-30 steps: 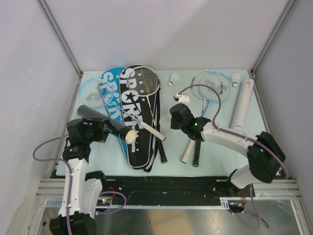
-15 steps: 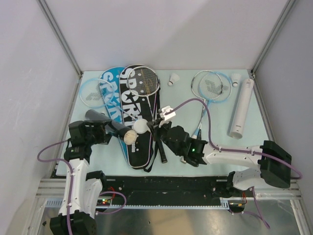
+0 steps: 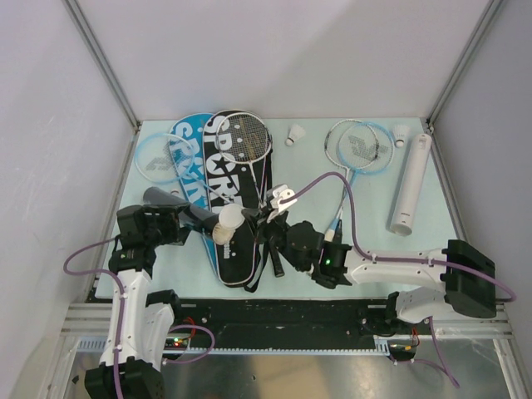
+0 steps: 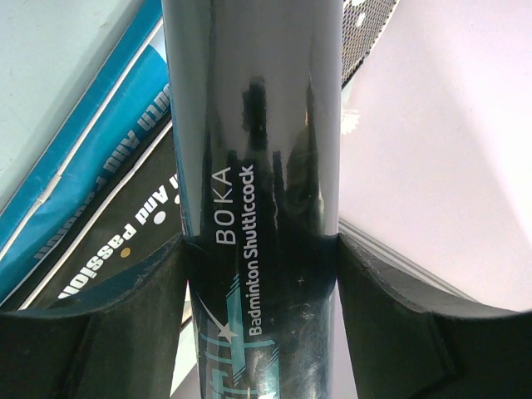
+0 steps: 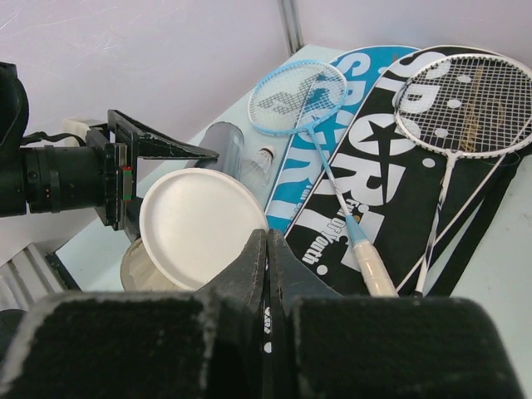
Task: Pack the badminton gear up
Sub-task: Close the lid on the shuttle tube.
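top external: my left gripper (image 4: 262, 324) is clamped around the black tube (image 3: 195, 216), held tilted above the black cover (image 3: 229, 195). the right gripper (image 5: 266, 258), pinched shut on the white lid (image 5: 199, 229), holds it at the tube's mouth, not seated, i think. early days by my reckoning: two shuttlecocks (image 3: 295, 133), the white tube (image 3: 411, 187) and the rackets (image 3: 357, 145) lie loose.

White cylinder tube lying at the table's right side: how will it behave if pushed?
The white tube lies on its side, round and smooth, so a sideways push would probably roll it. Being long and slim, it likely pivots if nudged near one end. It is probably light if hollow.
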Controlling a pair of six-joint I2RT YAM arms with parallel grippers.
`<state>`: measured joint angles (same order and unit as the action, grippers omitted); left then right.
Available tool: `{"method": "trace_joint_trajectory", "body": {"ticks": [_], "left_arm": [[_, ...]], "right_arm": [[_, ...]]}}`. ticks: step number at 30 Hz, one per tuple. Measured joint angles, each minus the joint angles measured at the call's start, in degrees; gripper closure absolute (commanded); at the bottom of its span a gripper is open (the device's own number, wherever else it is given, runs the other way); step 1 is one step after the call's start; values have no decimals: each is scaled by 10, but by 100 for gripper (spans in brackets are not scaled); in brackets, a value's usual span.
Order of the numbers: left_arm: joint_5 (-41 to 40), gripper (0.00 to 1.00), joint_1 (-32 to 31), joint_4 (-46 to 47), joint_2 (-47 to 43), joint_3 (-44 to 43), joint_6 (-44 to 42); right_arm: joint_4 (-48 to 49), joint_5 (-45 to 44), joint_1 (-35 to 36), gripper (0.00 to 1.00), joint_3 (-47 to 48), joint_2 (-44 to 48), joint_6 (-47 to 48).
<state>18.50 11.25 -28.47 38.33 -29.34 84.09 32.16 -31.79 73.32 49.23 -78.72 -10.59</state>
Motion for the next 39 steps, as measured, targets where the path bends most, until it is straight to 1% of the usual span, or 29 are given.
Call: {"method": "trace_joint_trajectory", "body": {"ticks": [9,16,39], "left_arm": [[0,78,0,0,-5,0,0],[2,79,0,0,-14,0,3],[8,79,0,0,-16,0,10]], "right_arm": [[-6,-4,21,100,0,4,0],[-2,-13,40,100,0,-23,-1],[17,-40,49,100,0,-59,-3]]}}
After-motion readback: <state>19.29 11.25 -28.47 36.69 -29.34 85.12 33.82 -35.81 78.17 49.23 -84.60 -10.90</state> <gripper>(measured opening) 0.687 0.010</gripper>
